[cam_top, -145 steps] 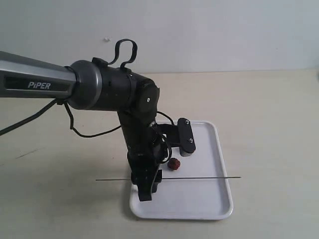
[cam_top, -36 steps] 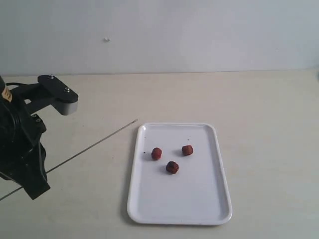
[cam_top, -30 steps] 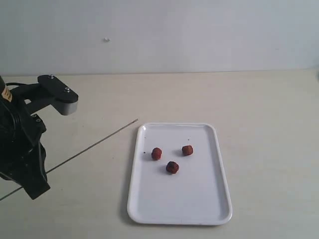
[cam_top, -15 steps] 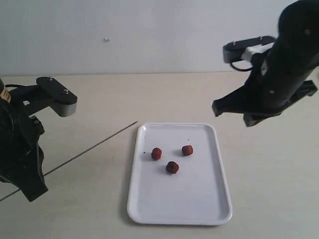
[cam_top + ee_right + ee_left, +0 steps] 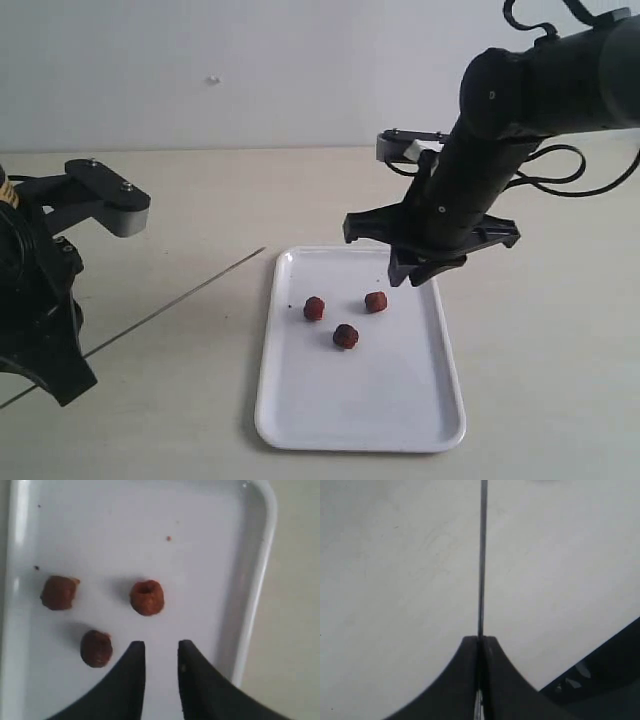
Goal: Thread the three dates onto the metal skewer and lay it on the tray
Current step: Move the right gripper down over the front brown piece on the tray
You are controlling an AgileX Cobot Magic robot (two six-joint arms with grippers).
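Being pinched in the left jaws, the skewer (image 5: 482, 555) is held beside the tray (image 5: 400, 400), tip toward it for threading. The right jaws are hung, slightly spread, over the tray's three dates (image 5: 146, 597), likely for picking one.

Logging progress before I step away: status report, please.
Left tool shut on the metal skewer, beside the tray. Right tool open over the tray, near the three dates, none threaded. Nothing in the way.
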